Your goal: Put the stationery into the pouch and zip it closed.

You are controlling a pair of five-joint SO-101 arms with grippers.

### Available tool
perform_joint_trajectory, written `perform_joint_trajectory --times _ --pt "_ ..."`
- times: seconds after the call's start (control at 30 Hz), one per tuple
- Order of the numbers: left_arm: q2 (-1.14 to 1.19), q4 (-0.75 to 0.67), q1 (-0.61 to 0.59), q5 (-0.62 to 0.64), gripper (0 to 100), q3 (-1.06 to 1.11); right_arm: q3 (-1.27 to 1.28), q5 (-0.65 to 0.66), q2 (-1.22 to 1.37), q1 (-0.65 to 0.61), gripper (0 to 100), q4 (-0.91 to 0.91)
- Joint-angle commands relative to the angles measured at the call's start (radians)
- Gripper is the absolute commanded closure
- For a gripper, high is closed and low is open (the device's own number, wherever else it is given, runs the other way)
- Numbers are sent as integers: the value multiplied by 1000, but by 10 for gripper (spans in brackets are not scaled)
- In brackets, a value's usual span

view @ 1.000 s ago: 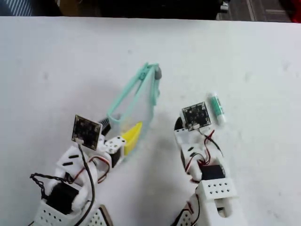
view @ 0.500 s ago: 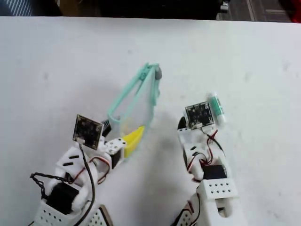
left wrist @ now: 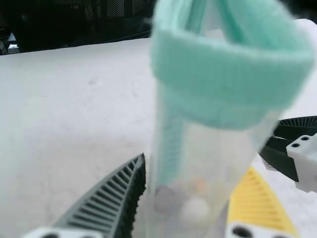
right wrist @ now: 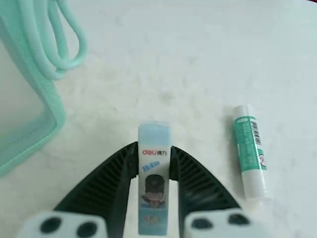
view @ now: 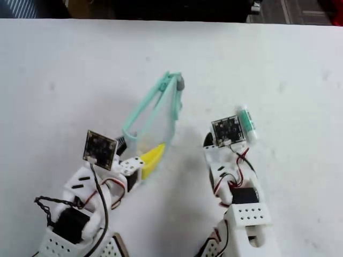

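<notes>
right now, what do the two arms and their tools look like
The left arm and right arm are white perforated plastic with black motors, red and black cables and a square black board at the wrist. The left tool has one black and one yellow ribbed finger; the right tool has two black ribbed fingers.

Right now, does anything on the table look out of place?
Nothing looks spilled or damaged. The glue stick lies loose on the table, outside the pouch, while the right gripper holds an eraser.

Setting: robotics lab bench. Evidence: plain white table; printed left arm, right arm; exposed servo wiring.
</notes>
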Motion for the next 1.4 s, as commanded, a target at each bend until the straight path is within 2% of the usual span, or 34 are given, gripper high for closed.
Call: perform_joint_trajectory --times 0.0,1.2,1.27,1.37 --pt "-10 -5 15 5 722 -14 -8 9 -16 7 982 2" --pt "-10 -6 15 5 722 -14 -34 9 -19 13 982 4" --pt "-10 -6 15 5 722 -14 -117 9 -21 15 982 65" --pt "-10 -6 15 5 722 -14 -339 9 -31 5 982 289"
